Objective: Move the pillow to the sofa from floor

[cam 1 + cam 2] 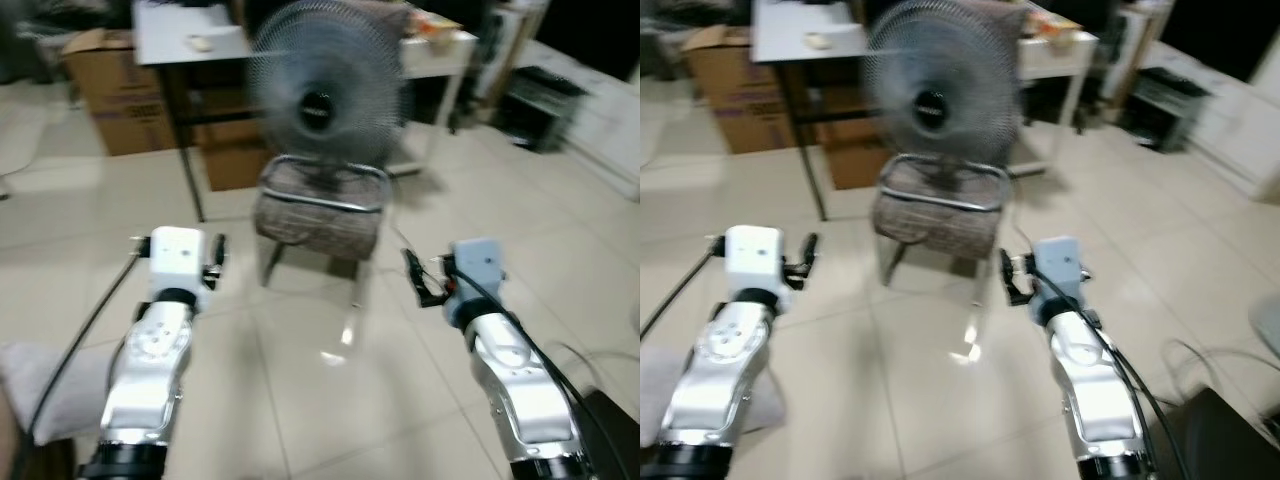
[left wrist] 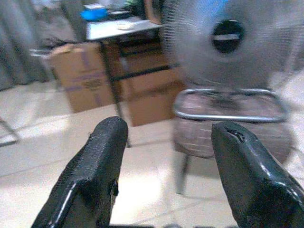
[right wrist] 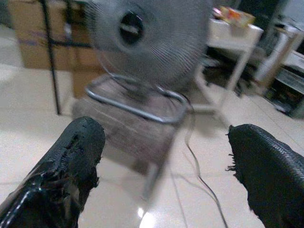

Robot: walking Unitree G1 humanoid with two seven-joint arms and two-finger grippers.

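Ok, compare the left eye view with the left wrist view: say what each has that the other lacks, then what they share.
Left eye alone: both silver arms, the right gripper, a pale pillow on the floor beside the left arm, and a white table behind the fan. Left wrist alone: a close look along the left gripper with its fingers spread open, and a blue object on the grey table. Shared: the fan, the woven chair, cardboard boxes.

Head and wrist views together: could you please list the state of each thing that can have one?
Left tool: open, holding nothing, raised over the floor.
Right tool: open, holding nothing, raised over the floor.
Fan: upright on the stool; blurred, so spinning or not cannot be told.
Stool: upright on the tiles.
Pillow: lying on the floor by the left arm.
Cardboard box: flaps open.
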